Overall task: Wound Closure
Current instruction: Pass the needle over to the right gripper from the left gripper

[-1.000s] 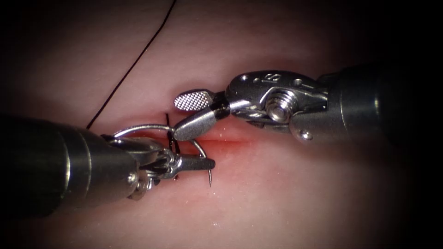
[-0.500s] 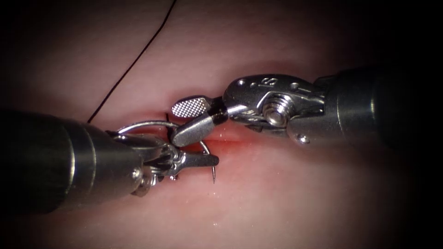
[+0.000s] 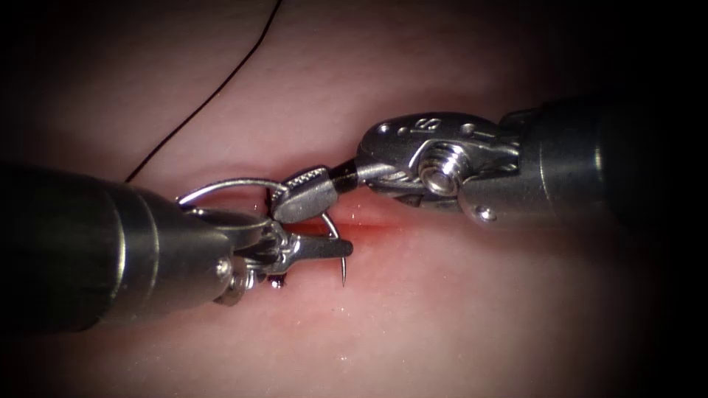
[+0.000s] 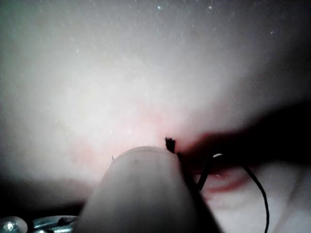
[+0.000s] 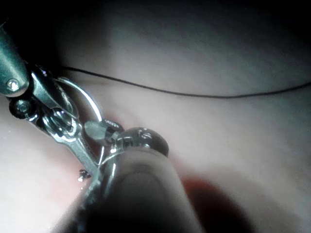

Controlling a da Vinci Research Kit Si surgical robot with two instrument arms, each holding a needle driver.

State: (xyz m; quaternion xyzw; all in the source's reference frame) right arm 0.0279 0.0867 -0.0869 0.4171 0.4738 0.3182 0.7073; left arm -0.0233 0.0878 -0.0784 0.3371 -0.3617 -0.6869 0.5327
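Needle pinched near tip end in my left jaws, point free below them, above tissue. My right jaws pressed together on mid-curve. Risk: double grip twisting needle, point snagging cut edge.

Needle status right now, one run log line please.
needle: out of tissue | left hand: shut on needle near tip | right hand: shut on needle mid-curve

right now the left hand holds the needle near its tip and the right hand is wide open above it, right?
Not quite. In the endoscope view the right hand is not wide open: its jaws are closed on the needle at mid-curve. The left hand does hold the needle near its tip, which hangs free over the tissue.
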